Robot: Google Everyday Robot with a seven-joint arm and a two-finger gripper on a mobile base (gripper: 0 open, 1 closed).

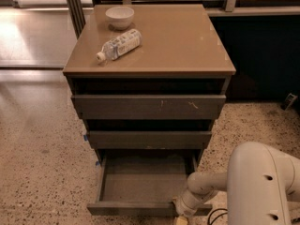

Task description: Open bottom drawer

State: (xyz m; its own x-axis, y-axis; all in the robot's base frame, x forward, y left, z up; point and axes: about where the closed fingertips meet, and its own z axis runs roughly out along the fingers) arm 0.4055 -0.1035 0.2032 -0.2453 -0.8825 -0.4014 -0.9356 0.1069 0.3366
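The bottom drawer (140,208) of a brown-topped cabinet (187,41) is pulled out, showing its shallow grey empty tray (145,179). Above it sit the middle drawer front (150,138) with a blue speck at its left end, and the widest top front (148,106) with pale scratches. My gripper (180,214) is at the right end of the bottom drawer's front edge, at the frame's lower border. The white arm (262,186) reaches in from the lower right.
A white bowl (119,17) and a lying plastic bottle (118,44) rest on the cabinet top. Speckled floor (42,172) lies to the left and right. A dark wall stands behind on the right. A cable (216,214) runs by the arm.
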